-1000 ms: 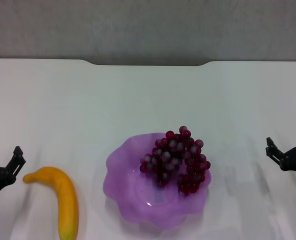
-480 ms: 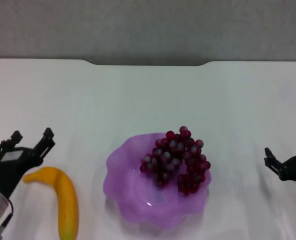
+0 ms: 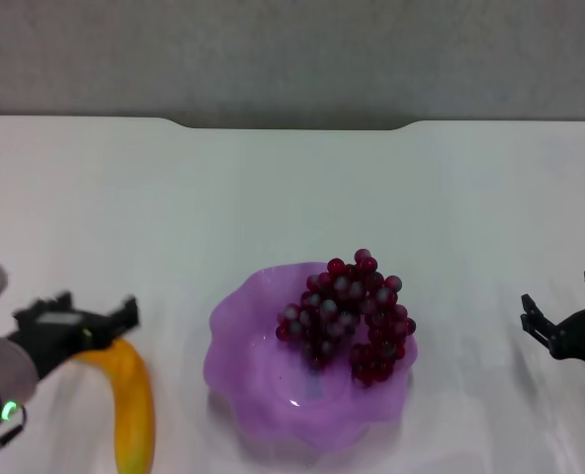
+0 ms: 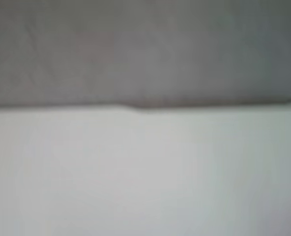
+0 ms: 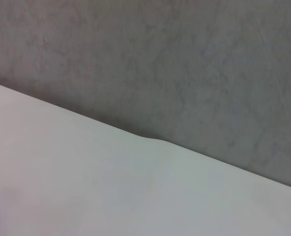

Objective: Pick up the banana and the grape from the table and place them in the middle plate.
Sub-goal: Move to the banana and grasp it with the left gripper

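While the bunch of dark red-purple grapes (image 3: pixel 350 318) already lies in the translucent purple scalloped plate (image 3: pixel 263 380), the curved yellow banana (image 3: pixel 129 405) rests on the white worktop (image 3: pixel 273 188), left of the plate. Head view: left gripper (image 3: pixel 90 314) hovers at the banana's far tip, jaws open; right gripper (image 3: pixel 559 306) idles far right, jaws open. Likely next: descend, close on the banana. Both wrist views show worktop and grey wall, the right one also an edge of the plate.

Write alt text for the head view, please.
The left gripper, open, is over the far end of the banana on the white table. The grape bunch already lies in the middle plate, and the open right gripper hangs at the table's right side.
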Action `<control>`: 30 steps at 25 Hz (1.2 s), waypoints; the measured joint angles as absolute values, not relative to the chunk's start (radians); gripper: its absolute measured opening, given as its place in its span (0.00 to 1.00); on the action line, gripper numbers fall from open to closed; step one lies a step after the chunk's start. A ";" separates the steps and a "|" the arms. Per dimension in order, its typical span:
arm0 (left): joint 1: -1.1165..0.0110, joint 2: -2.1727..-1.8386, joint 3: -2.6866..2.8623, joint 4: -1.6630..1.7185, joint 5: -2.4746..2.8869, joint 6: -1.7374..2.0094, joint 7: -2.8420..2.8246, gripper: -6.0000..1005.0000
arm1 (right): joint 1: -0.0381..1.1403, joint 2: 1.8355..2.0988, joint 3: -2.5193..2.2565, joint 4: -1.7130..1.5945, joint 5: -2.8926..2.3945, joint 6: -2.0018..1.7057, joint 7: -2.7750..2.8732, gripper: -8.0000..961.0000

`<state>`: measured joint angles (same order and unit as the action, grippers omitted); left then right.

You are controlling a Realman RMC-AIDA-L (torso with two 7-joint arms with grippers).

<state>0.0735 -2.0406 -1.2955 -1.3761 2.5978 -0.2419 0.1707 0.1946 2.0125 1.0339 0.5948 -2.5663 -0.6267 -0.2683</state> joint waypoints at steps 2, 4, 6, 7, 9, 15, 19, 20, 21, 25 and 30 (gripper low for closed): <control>0.057 -2.038 -1.303 -1.393 2.561 -0.338 0.183 0.88 | 0.196 2.013 1.034 0.595 -2.566 -0.627 -0.268 0.92; 0.053 -2.039 -1.309 -1.403 2.547 -0.375 0.181 0.88 | 0.196 2.013 1.034 0.594 -2.566 -0.625 -0.268 0.92; 0.056 -2.040 -1.324 -1.422 2.536 -0.415 0.163 0.88 | 0.196 2.013 1.034 0.594 -2.566 -0.623 -0.268 0.92; 0.058 -2.040 -1.335 -1.427 2.526 -0.434 0.153 0.88 | 0.196 2.013 1.034 0.594 -2.566 -0.622 -0.268 0.92; 0.062 -2.040 -1.349 -1.430 2.508 -0.458 0.144 0.88 | 0.196 2.013 1.034 0.594 -2.566 -0.623 -0.268 0.92; 0.064 -2.044 -1.349 -1.405 2.503 -0.466 0.089 0.87 | 0.198 2.013 1.034 0.594 -2.566 -0.627 -0.275 0.92; 0.058 -2.046 -1.335 -1.379 2.505 -0.447 0.046 0.87 | 0.198 2.013 1.034 0.594 -2.566 -0.627 -0.278 0.92; 0.057 -2.047 -1.332 -1.376 2.505 -0.441 0.040 0.87 | 0.198 2.013 1.034 0.595 -2.566 -0.627 -0.278 0.92; 0.057 -2.047 -1.329 -1.375 2.505 -0.438 0.035 0.87 | 0.198 2.013 1.034 0.595 -2.566 -0.628 -0.278 0.92; 0.061 -2.047 -1.325 -1.371 2.506 -0.429 0.012 0.87 | 0.198 2.013 1.036 0.597 -2.566 -0.628 -0.279 0.92; 0.059 -2.047 -1.323 -1.339 2.507 -0.423 -0.007 0.86 | 0.195 2.013 1.040 0.598 -2.566 -0.629 -0.280 0.92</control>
